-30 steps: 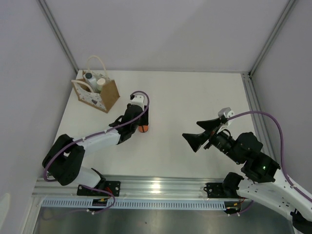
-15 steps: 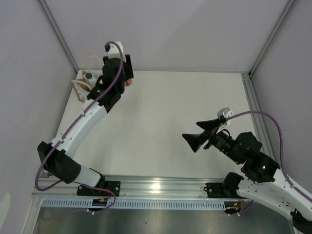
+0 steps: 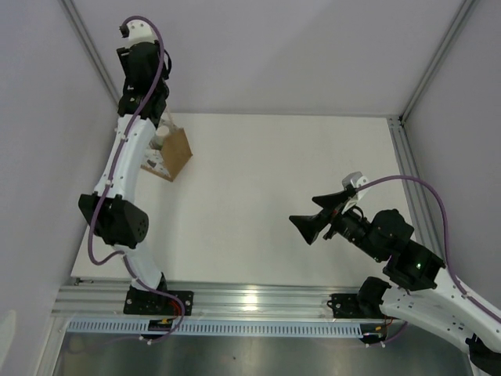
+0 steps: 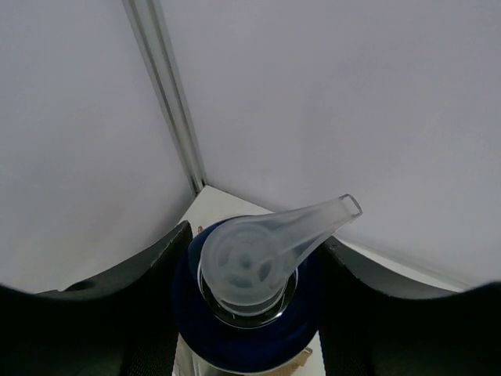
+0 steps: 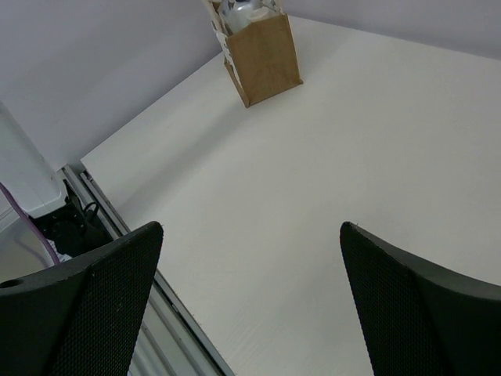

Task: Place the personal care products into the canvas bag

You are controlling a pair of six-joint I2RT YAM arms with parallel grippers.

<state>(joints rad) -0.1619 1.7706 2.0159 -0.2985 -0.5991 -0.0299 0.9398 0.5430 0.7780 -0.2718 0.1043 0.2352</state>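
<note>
A matte white surface point(image 3: 266, 180) fills the middle of the overhead view, closed in by pale grey walls point(image 3: 274, 55) that meet at slanting aluminium posts point(image 3: 90, 51). Along its near edge runs a brushed metal rail point(image 3: 258, 298). A white slotted cable duct point(image 3: 258, 327) lies just in front of the rail.

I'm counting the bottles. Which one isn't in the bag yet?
The blue-capped bottle with the clear pump. The left gripper holds it up in the air, while the other bottles sit in the brown bag.
</note>
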